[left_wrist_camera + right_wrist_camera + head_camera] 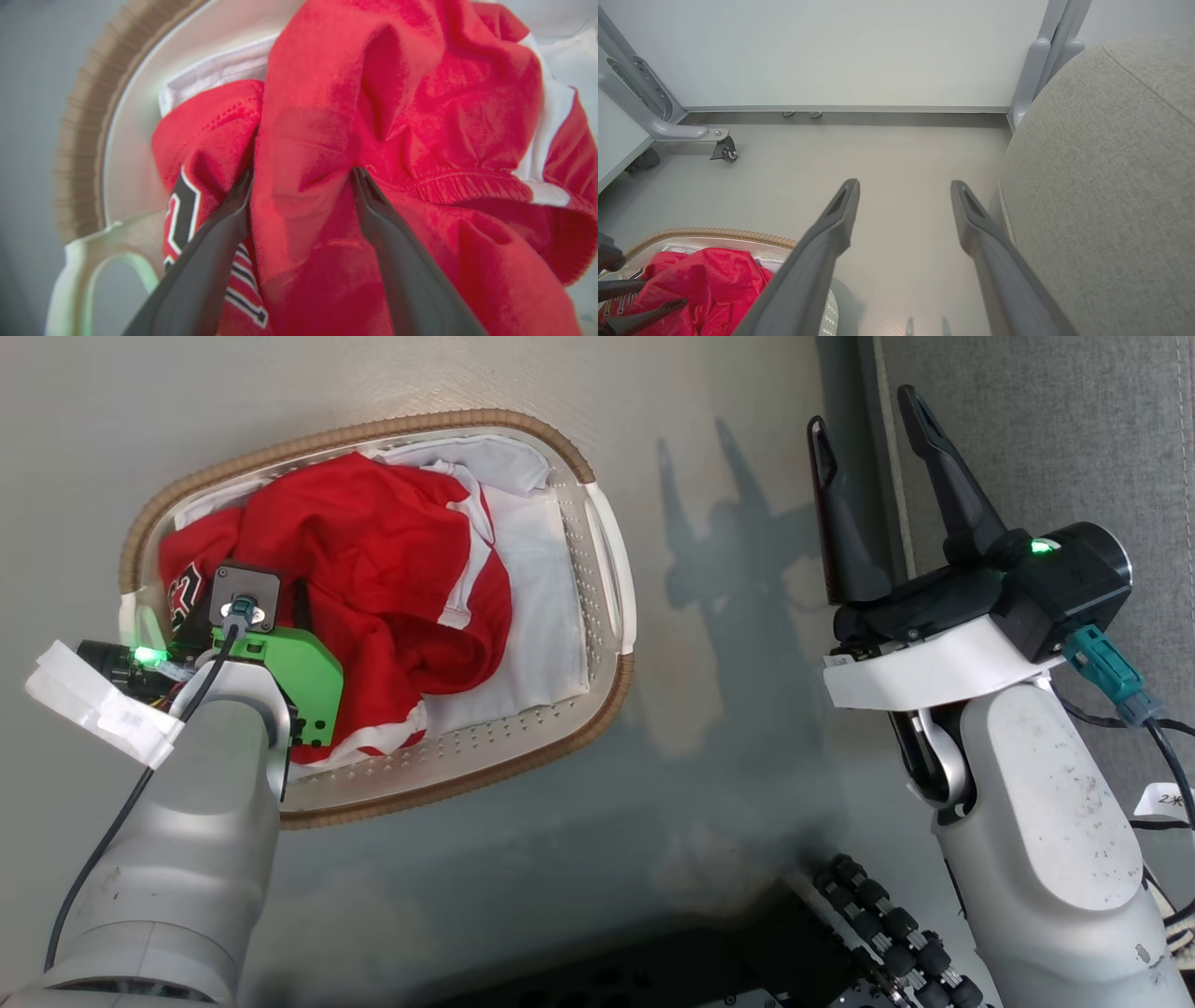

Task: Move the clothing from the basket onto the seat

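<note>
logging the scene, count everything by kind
red garments: 2
white cloth: 1
basket: 1
seat: 1
pincers: 2
total: 7

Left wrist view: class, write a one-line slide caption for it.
Open left gripper straddles a fold of the red clothing lying in the brown-rimmed white basket.
</note>
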Motion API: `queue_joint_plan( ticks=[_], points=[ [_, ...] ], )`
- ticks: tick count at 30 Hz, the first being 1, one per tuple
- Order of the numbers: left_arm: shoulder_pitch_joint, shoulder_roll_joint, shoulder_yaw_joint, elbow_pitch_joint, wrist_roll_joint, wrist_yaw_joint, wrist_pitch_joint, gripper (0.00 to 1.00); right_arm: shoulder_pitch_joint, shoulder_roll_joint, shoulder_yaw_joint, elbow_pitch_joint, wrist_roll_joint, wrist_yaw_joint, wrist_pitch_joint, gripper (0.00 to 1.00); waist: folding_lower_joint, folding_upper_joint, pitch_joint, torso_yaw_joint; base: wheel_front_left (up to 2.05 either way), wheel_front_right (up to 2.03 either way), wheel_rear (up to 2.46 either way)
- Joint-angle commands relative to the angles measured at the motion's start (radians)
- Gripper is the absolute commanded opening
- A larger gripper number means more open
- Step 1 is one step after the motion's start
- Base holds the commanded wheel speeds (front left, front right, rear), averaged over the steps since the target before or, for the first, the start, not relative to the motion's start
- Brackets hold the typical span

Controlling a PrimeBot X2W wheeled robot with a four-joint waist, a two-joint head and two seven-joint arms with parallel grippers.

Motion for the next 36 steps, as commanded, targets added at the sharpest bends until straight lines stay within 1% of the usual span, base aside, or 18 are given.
queue_joint_plan(
  ticks=[1, 4, 5, 6, 13, 18, 25, 36],
  points=[
    [-0.02, 0.009, -0.006, 0.007, 0.004, 0.002, 0.005, 1.0, -0.012, -0.003, 0.003, -0.005, 0.005, -0.001, 0.0, 1.0, -0.0001, 0.0, 0.01, -0.01, 0.0, 0.0, 0.0],
    [-0.024, 0.01, -0.014, 0.013, 0.005, -0.015, 0.018, 1.0, -0.013, -0.003, 0.002, -0.003, 0.008, -0.001, 0.0, 1.0, -0.0001, 0.0, 0.014, -0.013, 0.0, 0.0, 0.0],
    [-0.019, 0.005, -0.016, 0.015, 0.0, -0.022, 0.023, 0.45, -0.013, -0.003, -0.001, -0.001, 0.009, -0.001, 0.0, 1.0, -0.0001, 0.0, 0.013, -0.013, 0.0, 0.0, 0.0],
    [-0.014, 0.001, -0.014, 0.015, -0.007, -0.025, 0.025, 0.0, -0.012, -0.003, -0.003, 0.001, 0.009, -0.001, 0.0, 1.0, -0.0001, 0.0, 0.011, -0.011, 0.0, 0.0, 0.0],
    [0.03, -0.031, 0.015, 0.014, -0.067, -0.048, -0.014, 0.0, -0.003, -0.003, -0.017, 0.019, 0.008, -0.001, 0.0, 1.0, -0.0001, 0.0, -0.042, 0.006, 0.0, 0.0, 0.0],
    [0.085, -0.057, 0.024, -0.022, -0.096, -0.076, -0.036, 0.0, 0.03, -0.004, -0.017, 0.041, -0.003, -0.001, 0.0, 1.0, -0.0001, 0.0, -0.124, 0.029, 0.0, 0.0, 0.0],
    [0.215, -0.075, 0.034, -0.195, -0.127, -0.091, -0.036, 0.0, 0.075, -0.004, -0.016, 0.075, -0.009, -0.001, 0.0, 1.0, -0.0001, 0.0, -0.246, 0.056, 0.0, 0.0, 0.0],
    [0.409, -0.084, 0.042, -0.426, -0.131, -0.113, -0.036, 0.0, 0.176, -0.004, -0.014, 0.127, -0.015, -0.001, 0.0, 1.0, -0.0001, 0.0, -0.444, 0.107, 0.0, 0.0, 0.0]
  ],
)
